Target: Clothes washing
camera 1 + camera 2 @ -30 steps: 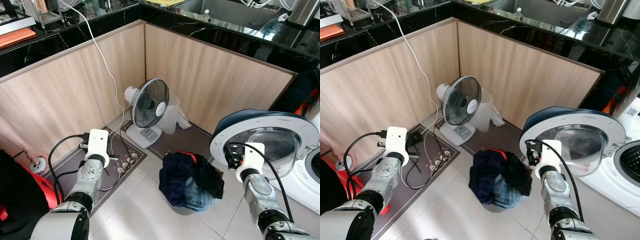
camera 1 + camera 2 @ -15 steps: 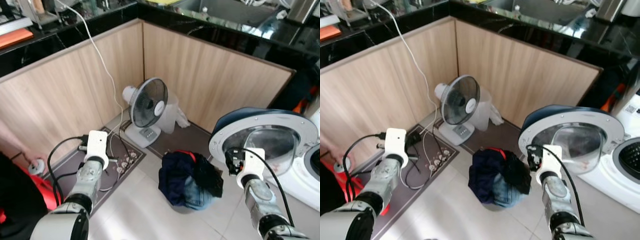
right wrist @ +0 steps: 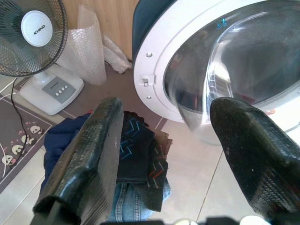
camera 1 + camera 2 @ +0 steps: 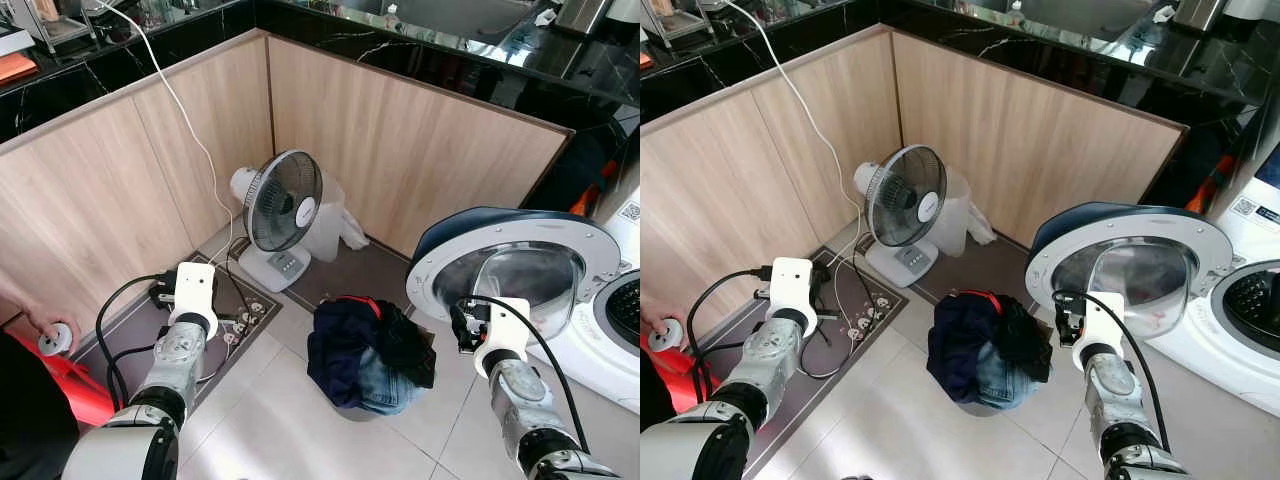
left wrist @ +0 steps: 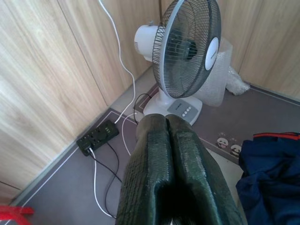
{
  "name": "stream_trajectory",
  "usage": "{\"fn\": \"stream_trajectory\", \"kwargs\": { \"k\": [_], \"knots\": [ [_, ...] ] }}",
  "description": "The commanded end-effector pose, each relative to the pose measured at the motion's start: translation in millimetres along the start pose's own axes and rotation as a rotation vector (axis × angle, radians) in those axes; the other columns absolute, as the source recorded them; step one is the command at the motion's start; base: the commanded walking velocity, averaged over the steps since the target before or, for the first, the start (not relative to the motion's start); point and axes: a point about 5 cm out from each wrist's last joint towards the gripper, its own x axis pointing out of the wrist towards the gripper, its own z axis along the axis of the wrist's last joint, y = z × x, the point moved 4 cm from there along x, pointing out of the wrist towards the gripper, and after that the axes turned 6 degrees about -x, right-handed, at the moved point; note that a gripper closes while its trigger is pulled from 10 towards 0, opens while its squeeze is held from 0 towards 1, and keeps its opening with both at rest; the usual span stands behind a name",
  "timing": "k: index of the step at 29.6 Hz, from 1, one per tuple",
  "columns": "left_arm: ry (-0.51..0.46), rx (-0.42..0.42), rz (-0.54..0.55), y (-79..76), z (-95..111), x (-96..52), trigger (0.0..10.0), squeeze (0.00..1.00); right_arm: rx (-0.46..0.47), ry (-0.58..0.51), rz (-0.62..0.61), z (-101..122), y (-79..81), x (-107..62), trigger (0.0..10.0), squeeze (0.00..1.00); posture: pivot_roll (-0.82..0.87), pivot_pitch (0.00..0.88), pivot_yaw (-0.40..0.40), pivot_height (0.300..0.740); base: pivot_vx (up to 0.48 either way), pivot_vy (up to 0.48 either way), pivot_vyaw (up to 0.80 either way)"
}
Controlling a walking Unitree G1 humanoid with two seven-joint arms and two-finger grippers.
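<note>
Right wrist view: the right gripper [image 3: 168, 154] has its two black fingers [image 3: 89, 154] spread wide apart, holding nothing. Between them lies the pile of clothes [image 3: 126, 154], dark blue cloth over jeans, low in the frame. Filling the upper right is the washing machine door [image 3: 225, 56], swung open, with its white ring and clear bowl.

In the left wrist view the left gripper [image 5: 168, 154] has its fingers pressed together, nothing between them, over a grey mat [image 5: 65, 187]. A black power strip [image 5: 98, 137] lies at centre left and a white fan [image 5: 185, 51] stands at the top.

In the left eye view the clothes sit at lower centre on the tiled floor [image 4: 270, 420], with the washing machine [image 4: 610, 330] at the right edge. A person's hand [image 4: 45, 330] holds a round white object at far left.
</note>
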Motion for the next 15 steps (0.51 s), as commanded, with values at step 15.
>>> {"fn": "stream_trajectory", "kwargs": {
  "k": [15],
  "knots": [
    [0.028,0.057,0.022,5.4,-6.8,-2.3,10.0,0.0,-0.018,0.024,-0.007,-3.8,-4.0,-0.8,10.0,0.0,0.04,0.085,-0.023,0.74,0.0,-0.128,-0.27]
  ]
}}
